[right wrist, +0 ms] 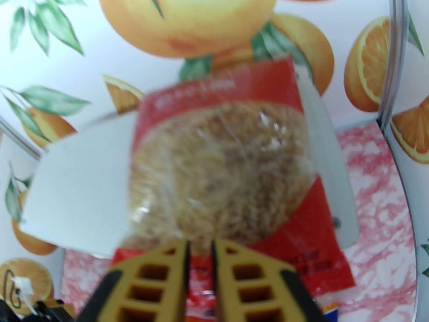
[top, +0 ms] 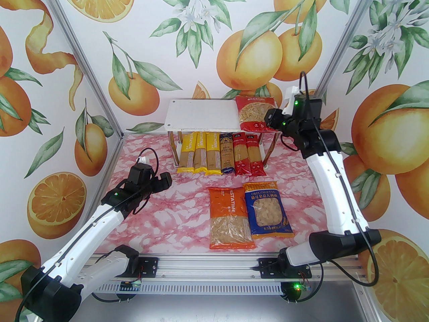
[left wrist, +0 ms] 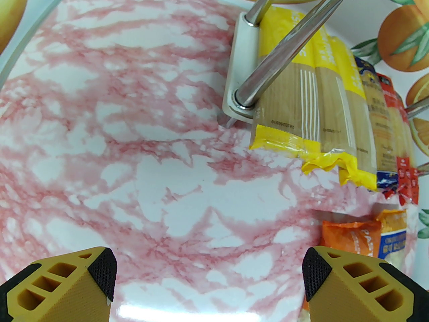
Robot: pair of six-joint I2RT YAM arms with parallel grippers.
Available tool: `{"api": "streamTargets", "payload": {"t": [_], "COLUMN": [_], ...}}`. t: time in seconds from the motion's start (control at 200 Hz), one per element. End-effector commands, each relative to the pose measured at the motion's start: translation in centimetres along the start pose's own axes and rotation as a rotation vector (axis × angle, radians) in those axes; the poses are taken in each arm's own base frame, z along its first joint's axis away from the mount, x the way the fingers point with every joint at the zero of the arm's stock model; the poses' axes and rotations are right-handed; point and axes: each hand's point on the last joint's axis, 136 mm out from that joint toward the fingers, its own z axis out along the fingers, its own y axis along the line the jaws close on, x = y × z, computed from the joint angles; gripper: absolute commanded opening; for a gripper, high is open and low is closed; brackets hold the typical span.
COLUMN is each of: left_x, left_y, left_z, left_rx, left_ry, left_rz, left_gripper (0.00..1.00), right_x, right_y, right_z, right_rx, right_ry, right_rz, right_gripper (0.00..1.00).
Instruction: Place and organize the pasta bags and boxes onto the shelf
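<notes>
A red bag [top: 254, 112] of short pasta lies on the right end of the shelf's top board [top: 201, 112]. My right gripper [top: 268, 118] is at its near right corner. In the right wrist view the gripper [right wrist: 200, 250] is shut on the near edge of the red bag [right wrist: 221, 166], which rests on the white board [right wrist: 77, 186]. On the lower board lie three yellow spaghetti packs [top: 199, 153], a dark blue one [top: 227, 156] and two red ones [top: 248, 158]. My left gripper [top: 164, 181] hangs open and holds nothing, left of the shelf over the marble table [left wrist: 134, 146].
An orange bag [top: 229, 218] and a blue bag [top: 268, 213] lie flat side by side on the table in front of the shelf. The chrome legs [left wrist: 278, 52] and the yellow packs' ends [left wrist: 301, 112] are close ahead of the left gripper [left wrist: 209, 273]. Printed walls enclose the table.
</notes>
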Motion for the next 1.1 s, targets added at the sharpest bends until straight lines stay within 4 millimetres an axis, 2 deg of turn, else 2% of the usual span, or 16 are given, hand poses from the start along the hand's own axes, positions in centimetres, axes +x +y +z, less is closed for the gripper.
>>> {"api": "streamTargets", "payload": {"t": [0.0, 0.14, 0.31, 0.415, 0.51, 0.741, 0.886, 1.091], "left_x": [-1.6, -1.6, -1.2, -0.8, -0.1, 0.9, 1.4, 3.5], "left_y": [-0.8, -1.4, -1.8, -1.8, -1.4, -1.0, -1.1, -2.7], "left_z": [-0.5, -0.3, -0.1, -0.2, 0.0, 0.2, 0.3, 0.3], "left_rx": [0.031, 0.053, 0.084, 0.096, 0.090, 0.074, 0.071, 0.094], "left_ry": [-0.049, -0.035, -0.026, -0.023, -0.005, 0.023, 0.045, 0.095], "left_rz": [0.004, 0.006, 0.012, 0.012, 0.011, 0.012, 0.030, 0.076], "left_gripper": [0.95, 0.90, 0.92, 0.91, 0.90, 0.90, 0.90, 0.90], "right_x": [-3.1, -3.9, -4.7, -4.5, -3.2, 2.4, 4.8, 6.5], "right_y": [2.3, 2.4, 2.8, 2.6, 2.3, -0.4, -2.1, -3.2], "right_z": [-0.3, 2.4, 5.4, 7.3, 9.0, 12.2, 12.9, 13.5], "right_rx": [-0.077, -0.077, -0.102, -0.107, -0.107, -0.008, 0.058, 0.100], "right_ry": [-0.087, -0.085, -0.085, -0.071, -0.023, 0.144, 0.224, 0.285], "right_rz": [-0.004, -0.007, 0.008, 0.018, 0.025, 0.001, -0.009, -0.013], "right_gripper": [0.00, 0.00, 0.00, 0.00, 0.00, 0.00, 0.00, 0.00]}}
